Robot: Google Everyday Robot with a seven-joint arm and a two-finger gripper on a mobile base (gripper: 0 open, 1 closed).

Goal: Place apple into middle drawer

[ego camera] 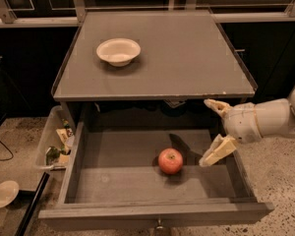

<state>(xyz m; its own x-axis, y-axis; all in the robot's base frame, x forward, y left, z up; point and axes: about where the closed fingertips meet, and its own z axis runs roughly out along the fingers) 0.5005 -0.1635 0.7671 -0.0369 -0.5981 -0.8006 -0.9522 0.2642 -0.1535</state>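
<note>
The red apple (170, 161) lies on the floor of the pulled-out grey middle drawer (137, 215), right of its centre. My gripper (211, 132) is open and empty, to the right of the apple and apart from it, above the drawer's right side. One finger (217, 151) points down-left toward the apple, the other (215, 106) sits up near the cabinet top's front edge. The drawer's small knob (160, 226) shows at the bottom edge.
A white bowl (118, 51) stands on the grey cabinet top (187, 58) at the back left. A clear plastic bin of clutter (56, 144) sits left of the drawer. A white dish (3, 193) lies on the floor at lower left.
</note>
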